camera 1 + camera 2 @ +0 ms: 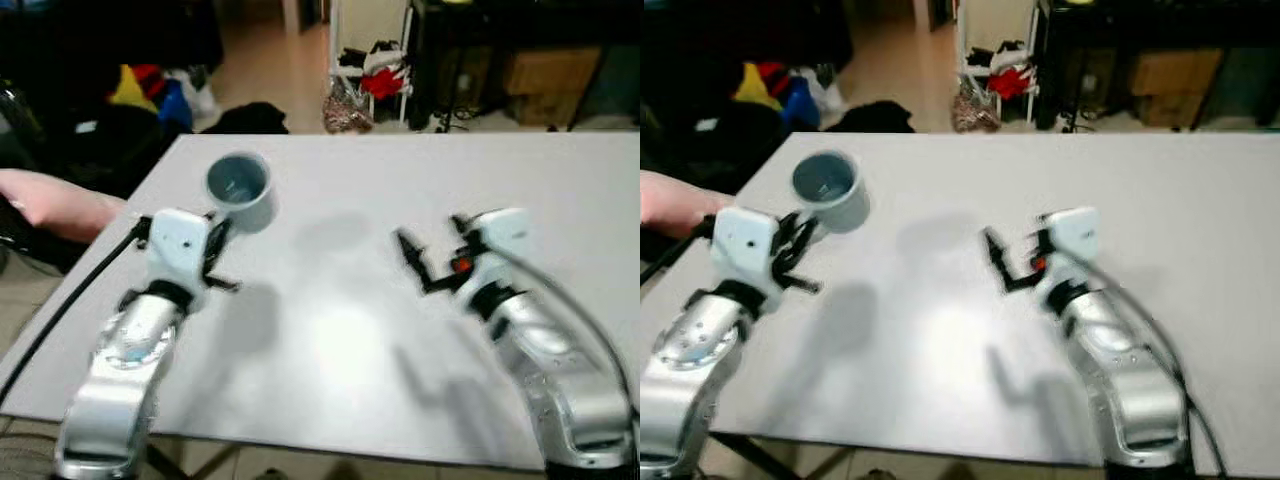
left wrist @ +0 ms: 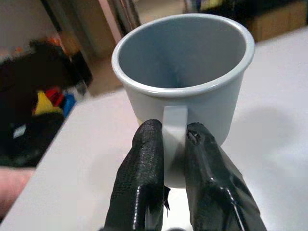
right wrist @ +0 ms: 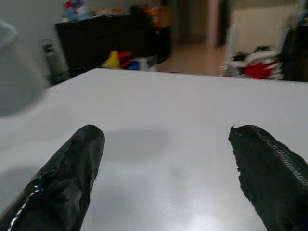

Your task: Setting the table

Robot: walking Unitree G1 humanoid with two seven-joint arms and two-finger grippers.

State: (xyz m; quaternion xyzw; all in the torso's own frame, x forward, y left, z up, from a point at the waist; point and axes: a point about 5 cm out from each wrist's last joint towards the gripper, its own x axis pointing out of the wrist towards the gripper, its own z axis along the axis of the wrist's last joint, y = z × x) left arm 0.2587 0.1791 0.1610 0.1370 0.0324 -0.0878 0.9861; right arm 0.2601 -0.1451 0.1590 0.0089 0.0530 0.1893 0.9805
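Though partly hidden, left gripper [image 2: 174,144] pinching grey mug [image 2: 185,72] handle; blurred right gripper [image 3: 163,163] spread wide.

Left gripper [image 2: 173,144] pinches its fingers tight, arm reaching forward, while the right gripper [image 3: 166,159] hovers, fingers spread wide.

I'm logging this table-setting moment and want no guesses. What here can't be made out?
- Cup: its underside, hidden by its own body in the left wrist view.
- Pink object: cut off by the left edge in the eye views.
- Right tool: motion-blurred in the eye views.
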